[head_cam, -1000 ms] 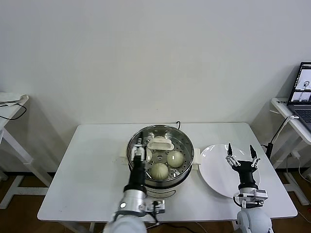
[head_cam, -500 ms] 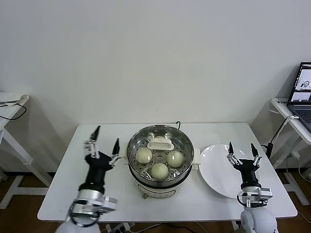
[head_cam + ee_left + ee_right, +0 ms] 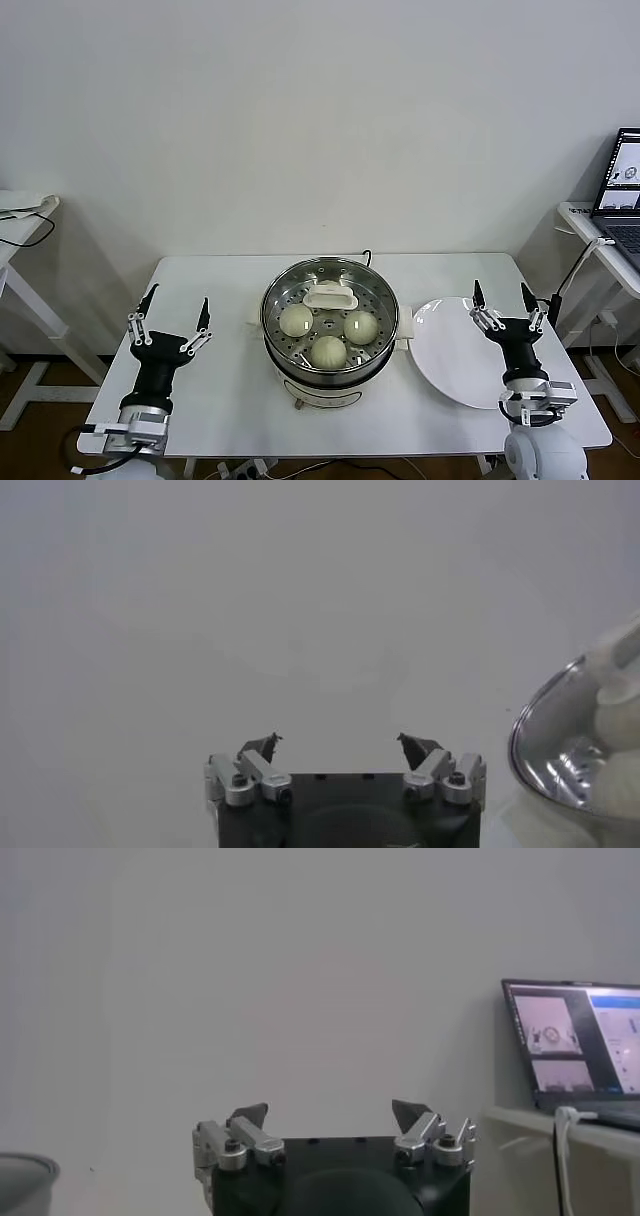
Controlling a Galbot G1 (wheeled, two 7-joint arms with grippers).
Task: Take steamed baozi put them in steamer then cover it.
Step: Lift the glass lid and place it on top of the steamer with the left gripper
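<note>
Lid (image 3: 330, 297) covers steamer (image 3: 330, 375), buns (image 3: 328, 351) inside; left gripper (image 3: 170, 322) and right gripper (image 3: 503, 305) released, empty: task looks finished

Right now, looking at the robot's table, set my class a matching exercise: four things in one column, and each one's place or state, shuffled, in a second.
Things:
1. baozi
2. glass lid
3. white plate
4. left gripper

Places or states:
A. open, holding nothing, over the table left of the steamer
B. resting on top of the steamer
C. inside the steamer, seen through the glass
D. bare, on the table right of the steamer

Pairs: 1-C, 2-B, 3-D, 4-A
</note>
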